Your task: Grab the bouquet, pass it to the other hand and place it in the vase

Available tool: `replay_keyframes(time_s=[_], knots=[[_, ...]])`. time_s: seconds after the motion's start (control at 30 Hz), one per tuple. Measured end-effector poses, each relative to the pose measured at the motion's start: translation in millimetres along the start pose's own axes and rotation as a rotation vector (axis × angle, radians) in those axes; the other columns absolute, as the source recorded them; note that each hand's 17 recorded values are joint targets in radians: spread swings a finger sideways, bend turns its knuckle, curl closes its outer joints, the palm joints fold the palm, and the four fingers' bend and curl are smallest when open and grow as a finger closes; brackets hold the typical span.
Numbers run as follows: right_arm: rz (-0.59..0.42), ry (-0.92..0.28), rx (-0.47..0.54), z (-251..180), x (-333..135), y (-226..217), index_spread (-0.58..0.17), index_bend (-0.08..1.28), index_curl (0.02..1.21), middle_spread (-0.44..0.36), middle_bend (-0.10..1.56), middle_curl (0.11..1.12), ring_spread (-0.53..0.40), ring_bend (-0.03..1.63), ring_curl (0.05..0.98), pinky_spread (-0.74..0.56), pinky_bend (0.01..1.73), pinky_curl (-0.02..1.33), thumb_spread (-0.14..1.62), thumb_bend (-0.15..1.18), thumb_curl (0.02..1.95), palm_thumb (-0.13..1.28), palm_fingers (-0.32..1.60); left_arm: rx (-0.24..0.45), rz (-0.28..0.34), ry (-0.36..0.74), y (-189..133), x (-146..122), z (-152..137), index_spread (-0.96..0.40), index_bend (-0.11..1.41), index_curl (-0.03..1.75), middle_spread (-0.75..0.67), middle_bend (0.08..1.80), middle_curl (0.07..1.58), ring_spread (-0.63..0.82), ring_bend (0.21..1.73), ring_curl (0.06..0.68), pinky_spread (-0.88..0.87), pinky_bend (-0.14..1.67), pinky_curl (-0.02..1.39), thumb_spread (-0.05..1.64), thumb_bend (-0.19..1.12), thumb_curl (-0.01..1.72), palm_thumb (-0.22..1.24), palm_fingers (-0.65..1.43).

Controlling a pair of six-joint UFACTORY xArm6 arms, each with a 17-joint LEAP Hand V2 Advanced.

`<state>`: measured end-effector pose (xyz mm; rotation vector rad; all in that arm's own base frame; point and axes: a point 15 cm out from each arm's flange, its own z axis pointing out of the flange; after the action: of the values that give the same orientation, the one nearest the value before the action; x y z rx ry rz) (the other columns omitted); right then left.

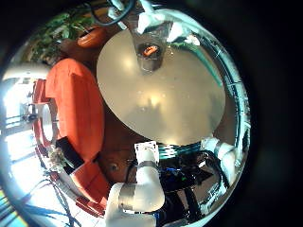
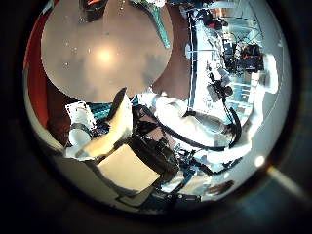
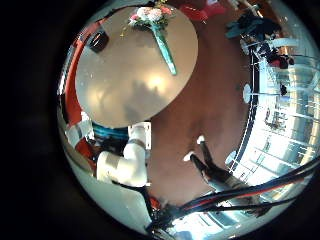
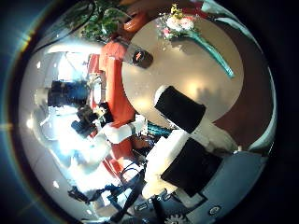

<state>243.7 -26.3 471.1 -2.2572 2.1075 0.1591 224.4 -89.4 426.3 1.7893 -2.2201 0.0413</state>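
The bouquet (image 3: pixel 157 30) is seen lying flat on the round surface (image 3: pixel 125 85), flower heads toward the surface's edge, wrapped stem end (image 3: pixel 167 60) lying close to the edge too. The same bouquet (image 4: pixel 192 33) is also picked up in the right thumb side view, untouched, nothing near it. The vase (image 1: pixel 150 55) is seen upright on the surface in the left little finger side view, well apart from the bouquet, opening facing up and apparently empty.

Right robot hand (image 4: pixel 182 140): held above the surface, nothing gripped, fingers relaxed rather than curled as far as can be judged. Left robot hand (image 2: pixel 112 136): likewise nothing held, fingers extended.

No pickup is started yet (both arms are well clear of the task's things).

Handling, as judged: the bouquet is expected to be light, soft at the blooms and easily crushed there. The wrapped stem is the stiffer part and is best taken near its middle, so a free length is left for the other robot hand at handover. The wrap may be slippery, so a firm curl is advised. The wide vase mouth calls for stem-first, near-vertical entry.
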Motion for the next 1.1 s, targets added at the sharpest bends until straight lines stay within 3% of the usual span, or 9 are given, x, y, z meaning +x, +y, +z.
replay_keyframes(time_s=[0.17, 0.57, 0.9, 1.1], knots=[[0.125, -0.02, 0.005, 4, 35, -2, -0.283, 0.17, 0.26, -0.09, 0.52, 0.45, -0.183, 0.92, 0.356, 0.0, 0.55, 0.26, 1.25, -0.03, 0.3, 0.4, 0.56, -0.025, 0.044, -0.008, 0, 7, 6, 0.08, 0.18, 0.37, 0.33, 0.19, 0.35, 0.49, 0.46, 0.192, 0.49, 0.19, 0.3, 1.09, -0.02, 0.35, 0.48, 0.22], [0.345, -0.079, -0.068, 72, 126, -73, -0.223, 0.19, 0.32, -0.035, 0.45, 0.43, -0.133, 0.87, 0.328, 0.03, 0.65, 0.25, 1.15, -0.02, 0.33, 0.41, 0.45, -0.078, 0.172, 0.008, -13, 0, -3, 0.09, 0.18, 0.36, 0.33, 0.19, 0.35, 0.49, 0.47, 0.195, 0.48, 0.2, 0.3, 1.09, -0.02, 0.35, 0.46, 0.21], [0.429, -0.138, -0.038, 148, 163, -154, -0.222, 0.19, 0.36, -0.055, 0.51, 0.45, -0.155, 0.9, 0.328, 0.04, 0.64, 0.2, 1.09, -0.01, 0.38, 0.54, 0.49, -0.107, 0.217, 0.019, -18, 2, 5, 0.09, 0.18, 0.36, 0.34, 0.19, 0.34, 0.49, 0.47, 0.193, 0.48, 0.19, 0.31, 1.09, -0.02, 0.35, 0.45, 0.21], [0.43, -0.161, -0.119, 201, 168, -184, -0.228, 0.2, 0.38, -0.071, 0.53, 0.46, -0.167, 0.9, 0.329, 0.04, 0.62, 0.18, 1.07, -0.02, 0.41, 0.61, 0.47, -0.123, 0.231, 0.026, -20, 7, 8, 0.09, 0.18, 0.36, 0.34, 0.19, 0.34, 0.49, 0.47, 0.193, 0.48, 0.2, 0.31, 1.09, -0.03, 0.35, 0.44, 0.21]])
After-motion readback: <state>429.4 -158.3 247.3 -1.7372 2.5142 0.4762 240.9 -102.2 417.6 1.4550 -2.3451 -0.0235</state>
